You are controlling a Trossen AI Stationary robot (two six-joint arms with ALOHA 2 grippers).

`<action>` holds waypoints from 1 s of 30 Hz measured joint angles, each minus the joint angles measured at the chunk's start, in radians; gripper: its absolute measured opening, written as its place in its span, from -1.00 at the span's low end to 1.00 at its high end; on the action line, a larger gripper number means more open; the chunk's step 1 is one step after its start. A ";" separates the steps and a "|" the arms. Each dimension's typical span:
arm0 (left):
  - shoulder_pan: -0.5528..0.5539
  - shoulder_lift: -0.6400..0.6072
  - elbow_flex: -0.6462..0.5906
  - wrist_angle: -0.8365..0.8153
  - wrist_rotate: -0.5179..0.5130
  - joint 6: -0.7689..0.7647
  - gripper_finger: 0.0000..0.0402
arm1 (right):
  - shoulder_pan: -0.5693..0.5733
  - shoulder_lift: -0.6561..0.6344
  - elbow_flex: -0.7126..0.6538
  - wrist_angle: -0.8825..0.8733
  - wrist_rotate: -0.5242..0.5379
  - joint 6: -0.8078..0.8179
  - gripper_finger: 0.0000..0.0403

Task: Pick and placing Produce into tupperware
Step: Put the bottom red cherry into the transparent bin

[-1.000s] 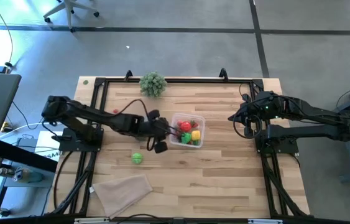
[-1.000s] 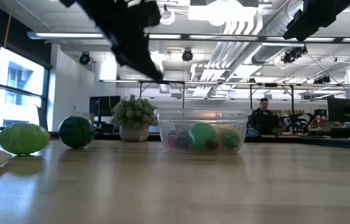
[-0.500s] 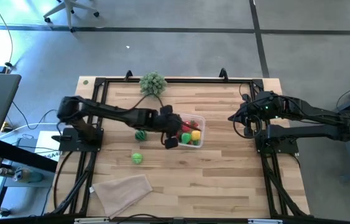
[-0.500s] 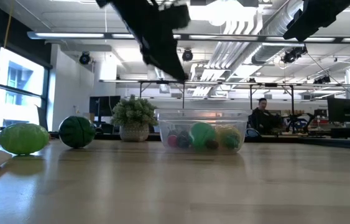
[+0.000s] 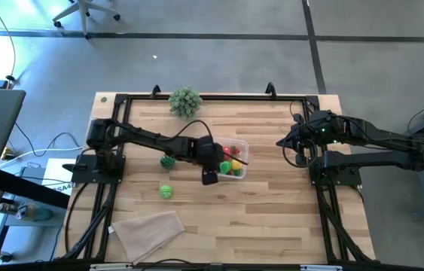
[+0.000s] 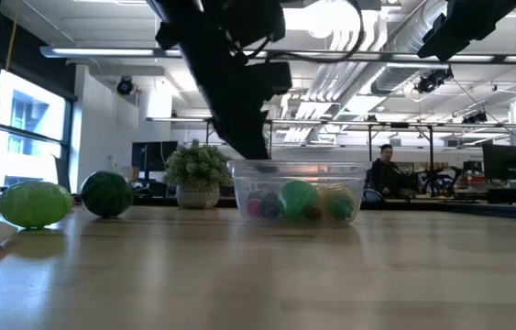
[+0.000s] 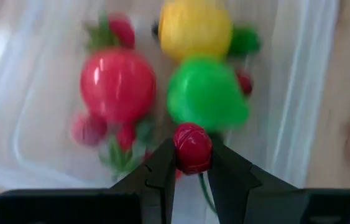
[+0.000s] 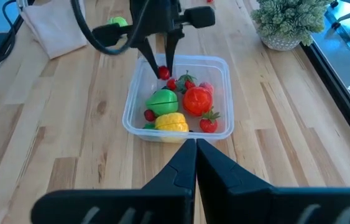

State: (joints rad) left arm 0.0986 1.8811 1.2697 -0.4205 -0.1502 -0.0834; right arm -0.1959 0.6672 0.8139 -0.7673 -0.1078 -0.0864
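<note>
Since a second ago my left arm has swung in from beside the tupperware [image 5: 230, 159] until its left gripper [image 7: 191, 163] hangs over the box, and the dark green ball [image 5: 169, 161] on the table now shows just beside that arm.

I count one tupperware, directly under the gripper. In it lie one big red tomato-like piece [image 7: 117, 84], one green piece [image 7: 206, 101], one yellow piece [image 7: 194, 28] and a few small red bits I cannot count surely.

Two loose balls sit on the wood to the left of the gripper: the dark green one and a light green one [image 5: 166, 191].

The fingers pinch one small red berry [image 7: 192, 147], held just above the green piece.

The left arm stretches long and low across the table. The right gripper [image 8: 196, 148] waits pressed together at the far side, facing the box.
</note>
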 joint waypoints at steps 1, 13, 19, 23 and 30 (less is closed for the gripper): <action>0.001 0.002 -0.002 -0.014 0.003 -0.002 -0.64 | 0.000 0.000 0.000 0.000 0.000 0.000 -0.99; 0.000 0.015 0.001 0.006 0.012 -0.003 -0.64 | 0.000 0.000 0.000 0.000 0.000 0.000 -0.99; 0.000 0.015 0.001 0.006 0.020 -0.003 -0.64 | 0.000 0.000 0.000 0.000 0.000 0.000 -0.99; 0.000 0.015 0.001 0.003 0.019 -0.003 -0.64 | 0.000 0.000 0.000 0.000 0.000 0.000 -0.99; 0.000 0.015 0.001 0.002 0.018 -0.004 -0.64 | 0.000 0.000 0.000 0.000 0.000 0.000 -0.99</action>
State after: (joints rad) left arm 0.0982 1.8965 1.2705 -0.4187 -0.1318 -0.0871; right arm -0.1959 0.6670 0.8143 -0.7673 -0.1078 -0.0864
